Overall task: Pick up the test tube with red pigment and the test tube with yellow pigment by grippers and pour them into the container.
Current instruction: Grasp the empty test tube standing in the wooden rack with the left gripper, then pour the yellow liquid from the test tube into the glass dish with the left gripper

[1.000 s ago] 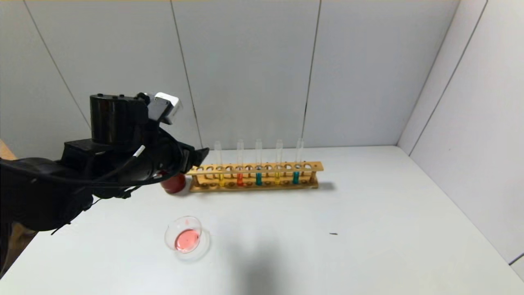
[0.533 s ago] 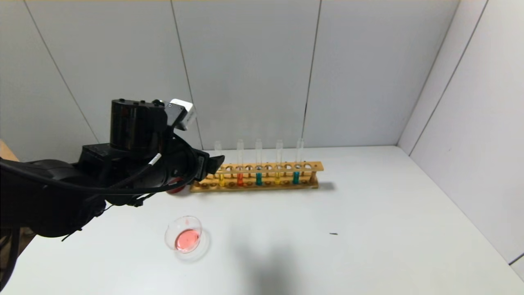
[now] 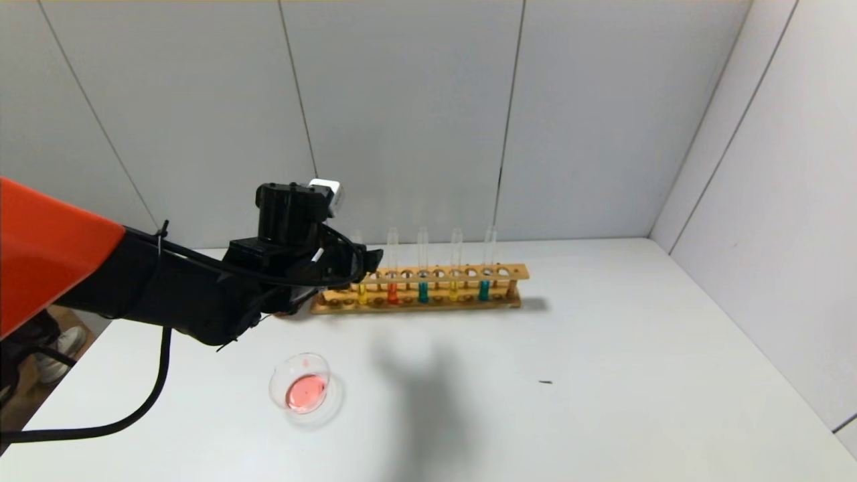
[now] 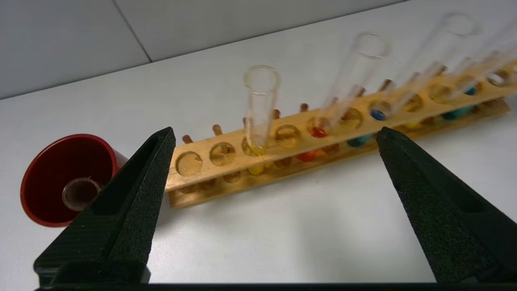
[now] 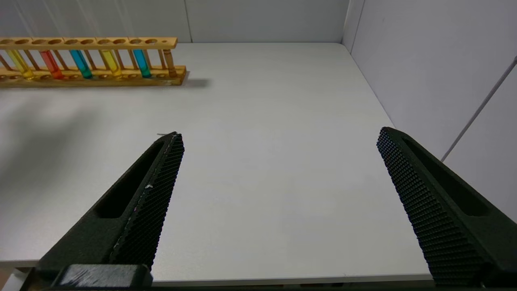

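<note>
Now the left gripper [image 4: 274, 137] is held with fingers wide before the test tube with yellow pigment [image 4: 258, 109], racked beside the test tube with red pigment [image 4: 343, 97]; the right gripper [image 5: 278, 141] is parked, fingers wide.

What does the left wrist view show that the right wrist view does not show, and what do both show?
Only the left wrist view shows the open left gripper, the red cup with an empty tube lying inside it, and the open tops of the tubes.

Only the right wrist view shows the open right gripper, over bare table far from the rack, and the right-hand wall.

Both show the rack with the yellow tube and the red tube standing in it.
</note>
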You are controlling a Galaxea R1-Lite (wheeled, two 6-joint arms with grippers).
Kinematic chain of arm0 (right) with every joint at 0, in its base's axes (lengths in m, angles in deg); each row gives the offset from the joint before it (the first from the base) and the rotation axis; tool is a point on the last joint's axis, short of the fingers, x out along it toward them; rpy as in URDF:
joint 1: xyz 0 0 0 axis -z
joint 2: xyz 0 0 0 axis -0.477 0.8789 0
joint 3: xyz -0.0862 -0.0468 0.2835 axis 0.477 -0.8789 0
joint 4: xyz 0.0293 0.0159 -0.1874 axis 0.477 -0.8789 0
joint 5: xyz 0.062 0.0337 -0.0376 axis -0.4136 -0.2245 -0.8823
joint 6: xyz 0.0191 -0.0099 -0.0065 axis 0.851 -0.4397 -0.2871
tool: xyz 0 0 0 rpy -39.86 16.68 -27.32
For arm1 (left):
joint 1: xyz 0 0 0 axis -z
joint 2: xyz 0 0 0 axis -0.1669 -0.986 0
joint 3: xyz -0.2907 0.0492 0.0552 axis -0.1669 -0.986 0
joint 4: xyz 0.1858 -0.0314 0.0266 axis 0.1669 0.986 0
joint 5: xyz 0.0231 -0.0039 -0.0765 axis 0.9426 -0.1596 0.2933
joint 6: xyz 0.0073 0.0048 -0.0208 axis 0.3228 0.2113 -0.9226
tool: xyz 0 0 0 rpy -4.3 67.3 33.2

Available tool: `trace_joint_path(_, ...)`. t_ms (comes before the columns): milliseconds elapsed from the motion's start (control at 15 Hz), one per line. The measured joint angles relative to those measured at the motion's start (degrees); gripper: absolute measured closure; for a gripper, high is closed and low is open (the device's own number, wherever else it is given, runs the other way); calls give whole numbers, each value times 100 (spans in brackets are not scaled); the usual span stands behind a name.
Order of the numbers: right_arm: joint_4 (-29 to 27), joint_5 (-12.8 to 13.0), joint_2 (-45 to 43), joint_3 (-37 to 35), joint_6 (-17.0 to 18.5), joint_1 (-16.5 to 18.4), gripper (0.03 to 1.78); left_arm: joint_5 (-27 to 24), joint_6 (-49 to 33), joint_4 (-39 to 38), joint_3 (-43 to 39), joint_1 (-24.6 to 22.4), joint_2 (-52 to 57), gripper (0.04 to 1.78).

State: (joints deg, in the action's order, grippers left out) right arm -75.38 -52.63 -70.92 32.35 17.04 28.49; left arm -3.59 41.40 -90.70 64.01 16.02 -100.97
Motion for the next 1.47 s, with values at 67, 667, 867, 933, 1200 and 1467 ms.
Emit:
trace_joint_path(67,0,0,0,0,0,0,6,2,-30,-13,102,-90,-130,7)
trace_joint_path(667,0,-2,0,0,0,0,6,-43,-144,20,1023,-330,-1068,22)
trace_joint_path(867,0,0,0,0,1,0,6,-52,-144,11,1073,-324,-1161,60)
trace_joint_path(933,0,-2,0,0,0,0,6,-69,-146,11,1084,-324,-1173,77)
trace_joint_path(1200,2,0,0,0,0,0,6,-255,-154,-20,1092,-247,-1192,144)
trace_joint_path(1467,2,0,0,0,0,0,6,-185,-149,-20,1084,-193,-1167,150)
